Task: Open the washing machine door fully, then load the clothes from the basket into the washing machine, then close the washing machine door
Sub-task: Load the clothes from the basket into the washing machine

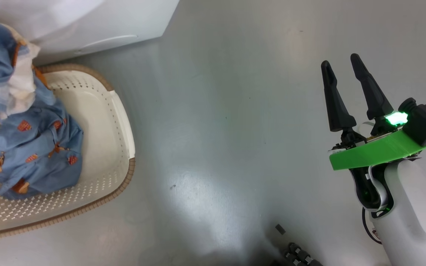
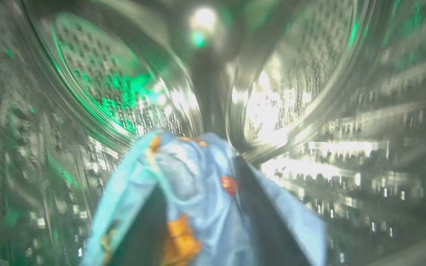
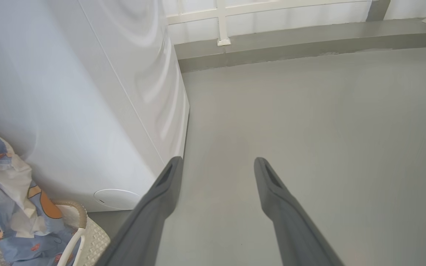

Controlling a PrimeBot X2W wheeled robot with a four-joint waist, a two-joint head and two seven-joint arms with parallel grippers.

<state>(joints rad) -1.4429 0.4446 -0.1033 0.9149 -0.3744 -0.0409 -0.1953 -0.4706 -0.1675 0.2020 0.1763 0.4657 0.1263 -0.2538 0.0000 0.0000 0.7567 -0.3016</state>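
Note:
In the left wrist view my left gripper [image 2: 198, 173] is deep inside the washing machine's steel perforated drum [image 2: 98, 74]. Its dark fingers [image 2: 261, 207] stand apart, and a piece of the light blue printed clothes [image 2: 198, 207] is draped over and between them. More of the clothes [image 1: 31, 147] lie in the cream basket [image 1: 102, 122] at the left, with a strand rising out of the top left of the head view. The basket sits against the white washing machine [image 1: 98, 26]. My right gripper [image 1: 340, 61] hangs open and empty over bare floor, far right of the basket. The washing machine door is out of view.
The right wrist view looks past the right gripper [image 3: 216, 162] at the washing machine's white side [image 3: 87, 111], the clothes [image 3: 9, 207] and the basket rim [image 3: 76, 210]. Grey floor [image 3: 309, 111] stretches to a low step with a white railing [image 3: 220, 22].

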